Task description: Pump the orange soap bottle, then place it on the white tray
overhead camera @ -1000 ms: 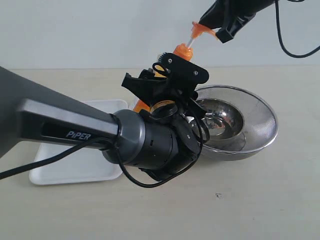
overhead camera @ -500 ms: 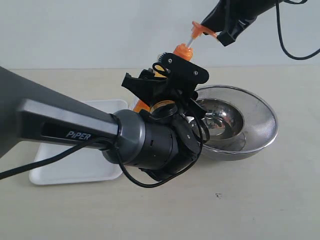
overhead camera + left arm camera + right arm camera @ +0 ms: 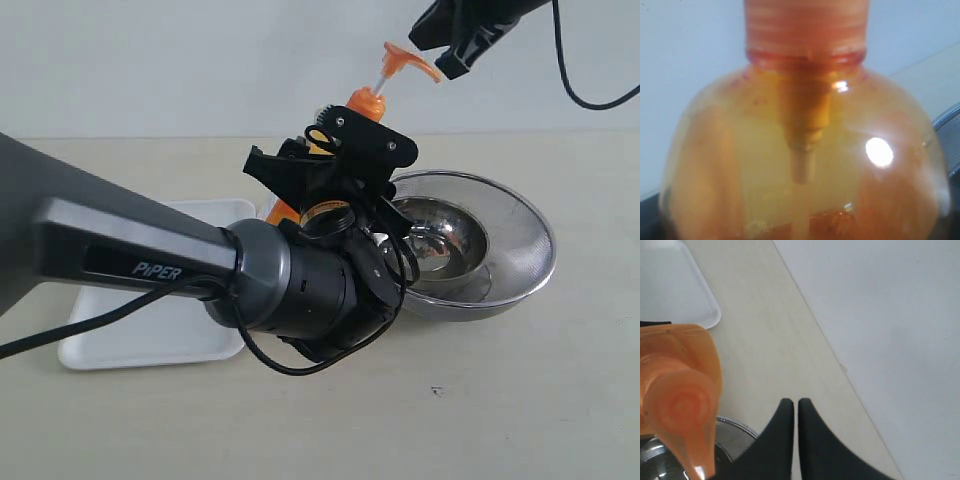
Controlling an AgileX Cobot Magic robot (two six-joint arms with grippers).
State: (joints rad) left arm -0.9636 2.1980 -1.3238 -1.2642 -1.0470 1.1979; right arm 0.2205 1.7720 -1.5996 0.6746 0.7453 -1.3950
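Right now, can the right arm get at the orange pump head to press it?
Probably yes. The right gripper, jaws shut, hangs close by the pump head with nothing between them, and the left gripper holds the orange soap bottle.

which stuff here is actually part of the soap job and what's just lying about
In the job:
- orange soap bottle, held tilted by the left end effector
- white tray
- right end effector, shut, near the pump head

Lying about:
- steel bowls beside the tray
- table
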